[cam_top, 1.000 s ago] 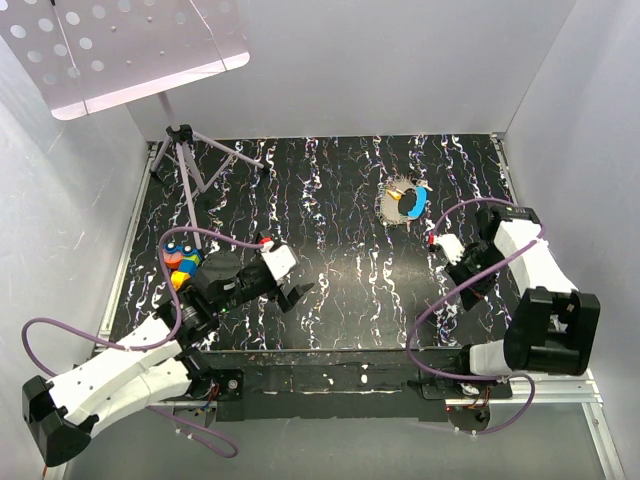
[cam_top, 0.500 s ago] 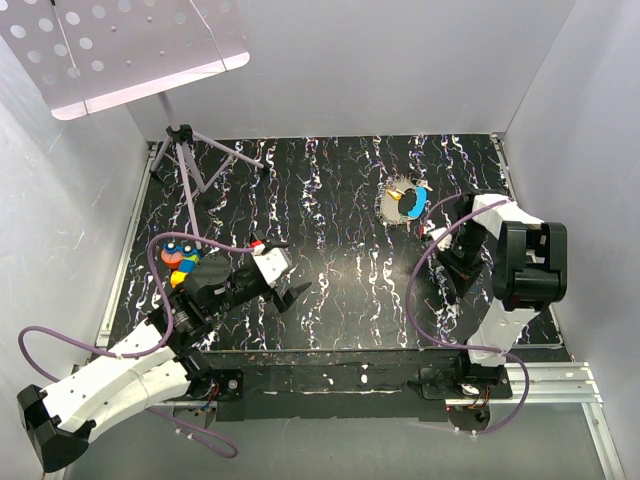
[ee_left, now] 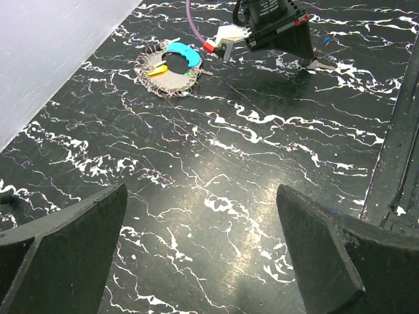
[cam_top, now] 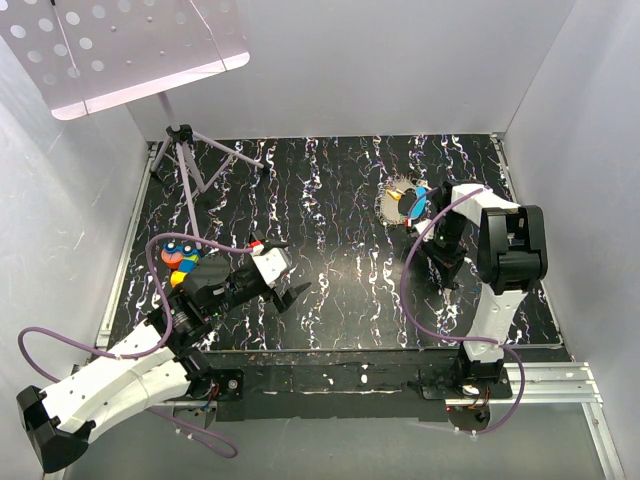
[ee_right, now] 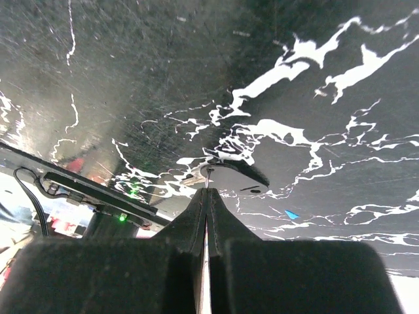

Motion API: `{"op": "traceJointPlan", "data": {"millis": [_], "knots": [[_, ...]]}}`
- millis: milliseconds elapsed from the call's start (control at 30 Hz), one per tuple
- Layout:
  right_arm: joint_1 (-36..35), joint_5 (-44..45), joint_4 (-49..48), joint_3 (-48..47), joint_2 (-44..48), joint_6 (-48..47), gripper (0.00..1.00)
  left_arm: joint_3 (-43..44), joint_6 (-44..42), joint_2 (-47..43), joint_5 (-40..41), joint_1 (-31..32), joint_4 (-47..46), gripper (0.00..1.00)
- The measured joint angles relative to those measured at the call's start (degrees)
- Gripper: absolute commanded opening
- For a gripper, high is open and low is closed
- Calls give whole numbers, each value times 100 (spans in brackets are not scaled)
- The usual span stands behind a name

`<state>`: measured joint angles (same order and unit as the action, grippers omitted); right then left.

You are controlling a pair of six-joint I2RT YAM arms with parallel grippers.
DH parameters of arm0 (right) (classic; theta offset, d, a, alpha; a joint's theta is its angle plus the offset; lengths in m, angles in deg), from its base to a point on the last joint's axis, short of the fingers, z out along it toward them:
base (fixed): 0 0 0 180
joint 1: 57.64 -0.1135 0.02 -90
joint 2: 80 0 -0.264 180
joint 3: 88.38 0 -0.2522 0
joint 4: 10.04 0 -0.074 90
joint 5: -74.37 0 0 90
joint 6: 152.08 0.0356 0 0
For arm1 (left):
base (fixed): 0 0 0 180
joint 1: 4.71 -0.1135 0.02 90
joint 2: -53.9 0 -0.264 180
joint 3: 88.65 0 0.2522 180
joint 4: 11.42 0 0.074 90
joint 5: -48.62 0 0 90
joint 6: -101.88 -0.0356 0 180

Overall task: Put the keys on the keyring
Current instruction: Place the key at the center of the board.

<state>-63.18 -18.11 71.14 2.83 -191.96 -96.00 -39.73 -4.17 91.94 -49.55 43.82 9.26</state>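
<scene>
Top external view: the keys (cam_top: 412,203) sit bunched against the keyring (cam_top: 390,209) near the table's (cam_top: 340,210) far right corner. We can make out only 1 blue head and 1 yellow. A coloured cluster (cam_top: 178,258) at the left edge is half hidden by the left arm (cam_top: 130,370). The right gripper (ee_right: 207,190), pressed together, has swung in from the right edge. The left gripper (cam_top: 298,293) stands spread.

- The desk (cam_top: 340,190) has a glossy black top veined with white.
- Plain pale walls (cam_top: 380,70) close off the desk's far, left and right sides.
- A perforated panel (cam_top: 120,45) on a tripod (cam_top: 182,140) stands at the desk's far-left corner.
</scene>
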Motion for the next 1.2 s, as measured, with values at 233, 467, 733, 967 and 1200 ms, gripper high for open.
{"op": "traceJointPlan", "data": {"millis": [233,467,733,967,1200], "knots": [[-109,42,22,-229,-232,94,1,0,0,4,2,0,0,98],[-205,39,127,-256,-284,120,1,0,0,15,2,0,2,98],[-243,39,142,-256,-284,125,1,0,0,15,2,0,2,98],[-273,13,144,-278,-284,179,2,0,0,15,2,0,2,98],[-302,-48,142,-358,-284,212,4,0,0,15,2,0,2,98]]}}
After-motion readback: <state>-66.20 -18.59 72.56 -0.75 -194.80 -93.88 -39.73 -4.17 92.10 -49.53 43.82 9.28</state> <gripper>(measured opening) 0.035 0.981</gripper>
